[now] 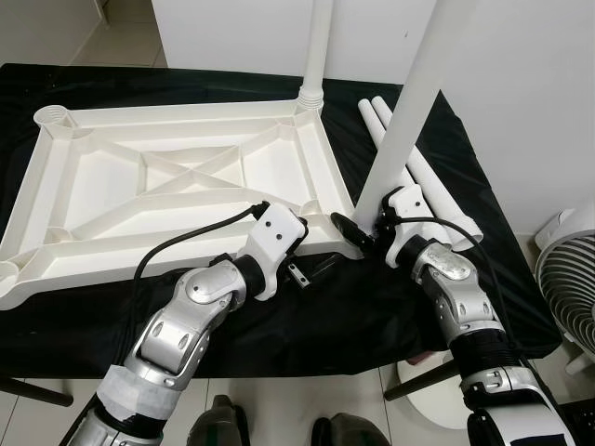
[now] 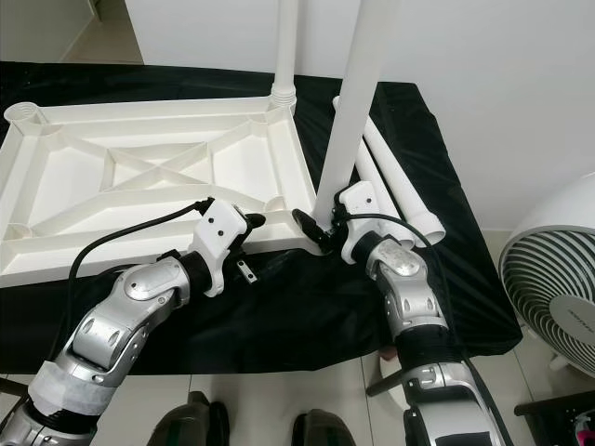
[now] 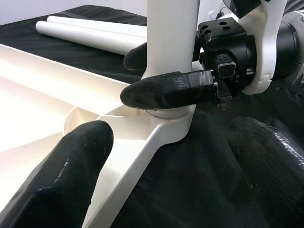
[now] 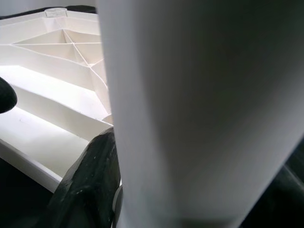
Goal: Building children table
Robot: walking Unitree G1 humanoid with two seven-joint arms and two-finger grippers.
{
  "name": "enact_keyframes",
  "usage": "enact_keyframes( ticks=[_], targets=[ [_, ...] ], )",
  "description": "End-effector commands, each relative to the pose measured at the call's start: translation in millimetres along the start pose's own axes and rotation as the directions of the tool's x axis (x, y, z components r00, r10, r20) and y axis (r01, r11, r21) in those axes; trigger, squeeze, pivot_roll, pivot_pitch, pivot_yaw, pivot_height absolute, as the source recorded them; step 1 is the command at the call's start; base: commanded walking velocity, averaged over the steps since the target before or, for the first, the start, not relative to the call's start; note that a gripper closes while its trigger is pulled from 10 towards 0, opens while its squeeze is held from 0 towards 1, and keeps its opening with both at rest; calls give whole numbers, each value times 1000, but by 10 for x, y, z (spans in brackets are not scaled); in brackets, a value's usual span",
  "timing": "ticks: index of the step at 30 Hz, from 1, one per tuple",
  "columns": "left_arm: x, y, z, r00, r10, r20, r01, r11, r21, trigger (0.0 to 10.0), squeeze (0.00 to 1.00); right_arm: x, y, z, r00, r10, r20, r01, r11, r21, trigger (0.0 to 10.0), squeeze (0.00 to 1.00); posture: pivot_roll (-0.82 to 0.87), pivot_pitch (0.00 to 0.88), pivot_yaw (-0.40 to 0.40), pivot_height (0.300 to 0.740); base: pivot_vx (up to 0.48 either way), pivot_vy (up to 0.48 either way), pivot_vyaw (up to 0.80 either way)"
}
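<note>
The right end effector is clamped on an upright white leg, its black fingers gripping just above the near right corner socket of the tabletop. The left end effector hovers released beside that same corner, fingers spread. The tabletop lies upside down on a black cloth. Another leg stands in its far right corner. Two spare legs lie just right of it. A fan stands farther right.
</note>
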State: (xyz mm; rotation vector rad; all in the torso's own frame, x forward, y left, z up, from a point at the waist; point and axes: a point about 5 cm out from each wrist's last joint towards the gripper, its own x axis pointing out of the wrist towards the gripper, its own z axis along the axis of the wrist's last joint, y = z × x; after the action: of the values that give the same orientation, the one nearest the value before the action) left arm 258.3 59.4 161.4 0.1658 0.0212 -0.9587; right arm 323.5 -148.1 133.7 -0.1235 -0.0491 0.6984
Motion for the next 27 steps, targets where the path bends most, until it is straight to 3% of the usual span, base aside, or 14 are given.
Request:
enact_keyframes(
  ticks=[1, 2, 3, 4, 7, 13, 16, 20, 22, 23, 24, 27],
  targets=[
    [18, -72, 4, 999, -44, 0, 44, 999, -13, 10000, 0, -3, 33, -41, 1000, 13, 14, -14, 998, 55, 0, 0, -8, 31, -12, 740, 0, 0, 0],
    [20, -77, 2, 999, -44, 0, 44, 999, -15, 10000, 0, -6, 31, -48, 1000, 1, 14, -2, 998, 63, 2667, 0, -8, 31, -12, 740, 0, 0, 0],
    [20, -77, 2, 999, -44, 0, 44, 999, -15, 10000, 0, -6, 31, -48, 1000, 1, 14, -2, 998, 63, 2667, 0, -8, 31, -12, 740, 0, 0, 0],
    [19, -88, -6, 999, -46, -2, 46, 999, -16, 10000, 0, -4, 10, -51, 999, -46, 14, 45, 995, 88, 10000, 0, -8, 30, -12, 740, 0, 0, 0],
    [14, -95, -11, 999, -47, -3, 47, 999, -17, 10000, 0, -3, 0, -43, 997, -72, 20, 69, 992, 106, 10000, 0, -9, 31, -12, 740, 0, 0, 0],
    [5, -103, -19, 999, -49, -5, 49, 998, -25, 10000, 0, 35, 35, -37, 972, -235, -18, 235, 966, 110, 10000, 0, -12, 33, -12, 740, 0, 0, 0],
    [3, -102, -21, 999, -50, -6, 50, 998, -26, 10000, 0, 50, 85, -70, 915, -399, -65, 404, 899, 171, 10000, 0, -14, 34, -13, 740, 0, 0, 0],
    [5, -103, -21, 999, -50, -5, 50, 998, -28, 10000, 0, 50, 156, -72, 875, -478, -81, 485, 858, 172, 10000, 0, -16, 35, -12, 740, 0, 0, 0],
    [17, -110, -17, 999, -52, -3, 52, 998, -31, 10000, 0, 32, 222, -73, 783, -613, -105, 621, 762, 181, 10000, 0, -16, 34, -14, 740, 0, 0, 0],
    [17, -110, -17, 999, -52, -3, 52, 998, -31, 10000, 0, 32, 222, -73, 783, -613, -105, 621, 762, 181, 10000, 0, -16, 34, -14, 740, 0, 0, 0],
    [20, -113, -15, 999, -53, -2, 52, 998, -33, 10000, 0, 25, 241, -75, 752, -648, -117, 658, 731, 182, 10000, 0, -16, 34, -14, 740, 0, 0, 0],
    [22, -119, -10, 999, -55, 2, 55, 998, -37, 10000, 0, 85, 365, -59, 766, -633, -116, 641, 739, 208, 10000, 0, -21, 33, -12, 740, 0, 0, 0]
  ],
)
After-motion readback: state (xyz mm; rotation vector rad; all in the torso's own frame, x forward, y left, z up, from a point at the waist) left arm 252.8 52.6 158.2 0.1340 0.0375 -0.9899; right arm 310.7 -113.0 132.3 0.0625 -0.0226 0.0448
